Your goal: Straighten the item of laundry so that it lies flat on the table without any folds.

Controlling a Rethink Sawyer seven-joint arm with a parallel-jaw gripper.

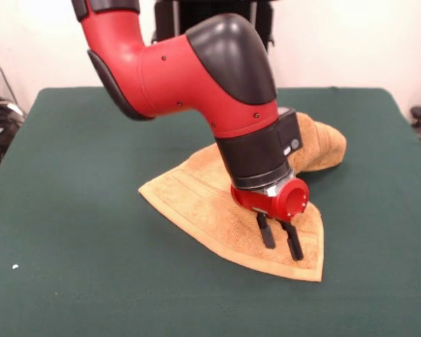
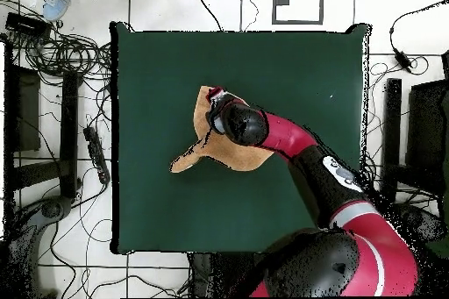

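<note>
Orange-tan terry is what I have under the arm: the small towel with ribbed bands (image 1: pixel 196 203) lies near the middle of the big dark green cloth-covered desk (image 1: pixel 70 246), not flat at all, spread to a pointed corner on the camera side in the front view and bunched into a thick fold at its far end beside the wrist. My red and black arm (image 1: pixel 196 70) comes down over it, and the fingers (image 1: pixel 281 240), two black blades a narrow gap apart, angle down onto the flat part near that pointed corner; I see no cloth pinched between them, and I can't tell from either view whether the tips press the towel or just meet it. The overhead view hides the fingers under the wrist, so I have only one angle to steer by. What worries me is a pull from here: if the tips merely rest on the pile, they may slide across the terry and leave the bunched end as it is. If they press hard and I drag, the whole towel could travel across the green cloth and the fold would not open. Closing on this flat spot might also pinch up a fresh ridge, or snag the covering underneath.
</note>
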